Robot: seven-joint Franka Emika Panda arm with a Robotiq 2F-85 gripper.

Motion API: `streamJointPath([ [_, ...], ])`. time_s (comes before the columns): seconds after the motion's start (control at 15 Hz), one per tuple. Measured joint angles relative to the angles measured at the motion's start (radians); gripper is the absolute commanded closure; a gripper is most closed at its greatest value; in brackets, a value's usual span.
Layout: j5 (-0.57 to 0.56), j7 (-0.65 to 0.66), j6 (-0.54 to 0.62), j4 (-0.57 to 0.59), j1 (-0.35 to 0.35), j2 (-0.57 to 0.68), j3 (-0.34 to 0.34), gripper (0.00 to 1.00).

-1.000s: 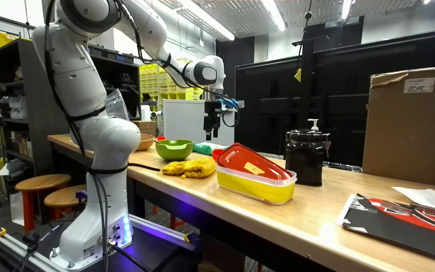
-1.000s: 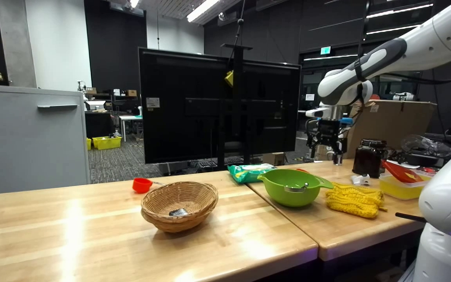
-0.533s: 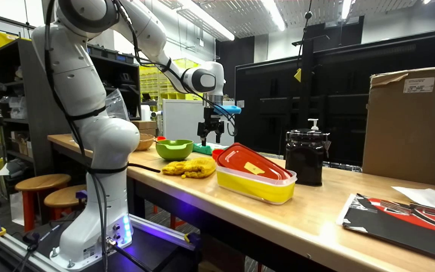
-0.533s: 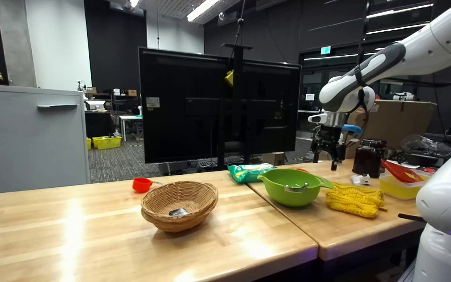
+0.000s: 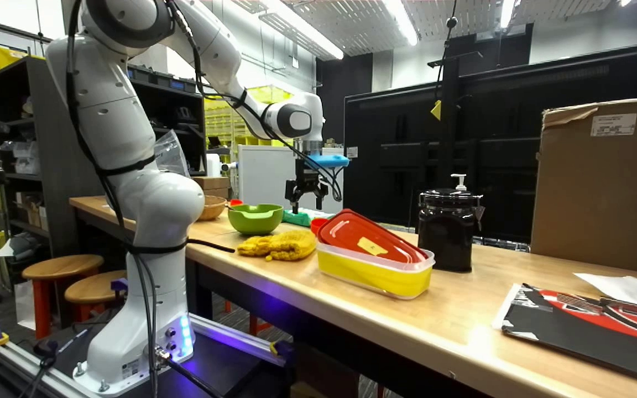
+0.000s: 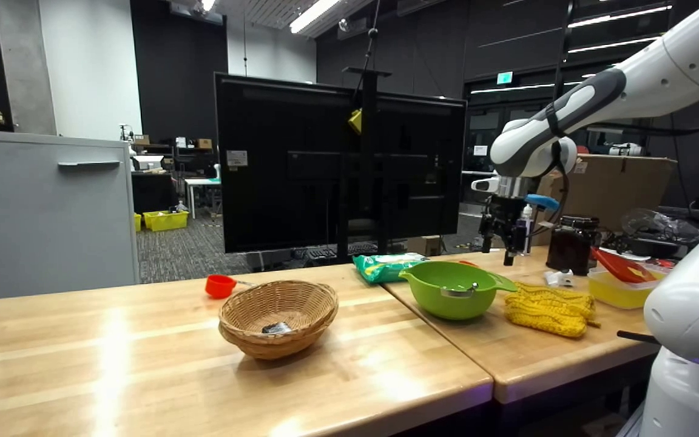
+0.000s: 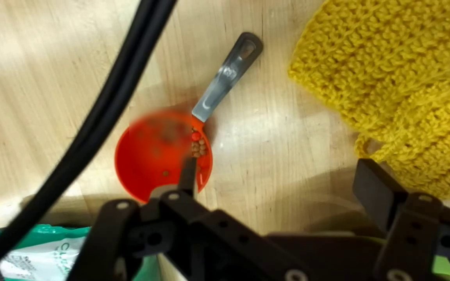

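While hanging nose-down over the surface (image 7: 272, 117), has claw (image 5: 307, 208) spread, since gripping nothing, nearest the red measuring cup (image 7: 133, 166), upright between yellow knit cloth (image 7: 397, 86) and green packet (image 7: 49, 249), likely set level to keep its small brown bits (image 7: 198, 148) in.

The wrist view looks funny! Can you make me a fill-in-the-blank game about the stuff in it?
The knitted cloth is the colour ____.
The red cup, with small brown bits in it, has a grey metal ____ sticking out.
The packet is white and ____.
The tool is not shut but ____.

Missing words: yellow; handle; green; open.
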Motion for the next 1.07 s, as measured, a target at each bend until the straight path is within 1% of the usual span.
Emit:
streamJointPath([
  [0.2, 0.014, 0.014, 0.003, 0.0, 0.0, 0.005, -0.007, 0.0],
  [0.47, 0.117, 0.018, 0.03, 0.005, 0.001, 0.021, -0.032, 0.0],
  [0.67, 0.177, 0.029, 0.067, 0.013, 0.001, 0.045, -0.045, 0.0],
  [1.07, 0.243, 0.078, 0.169, 0.032, -0.001, 0.114, -0.072, 0.0],
])
